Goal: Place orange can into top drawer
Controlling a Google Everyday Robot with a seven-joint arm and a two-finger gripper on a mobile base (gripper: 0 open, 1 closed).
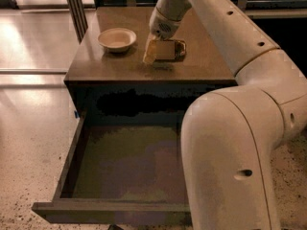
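The orange can (171, 49) lies on its side at the middle of the cabinet's brown top (120, 66), just off the surface with a shadow under it. My gripper (156, 51) reaches down from the arm above and is shut on the can's left end; one yellowish finger (150, 52) shows in front, the other is hidden behind the can. The top drawer (125, 163) is pulled wide open below the cabinet front, and its greenish-grey floor holds nothing.
A shallow cream bowl (116, 39) sits on the cabinet top, left of the can. My own white arm (230, 143) fills the right side and covers the drawer's right part. Shiny floor (29, 109) lies to the left.
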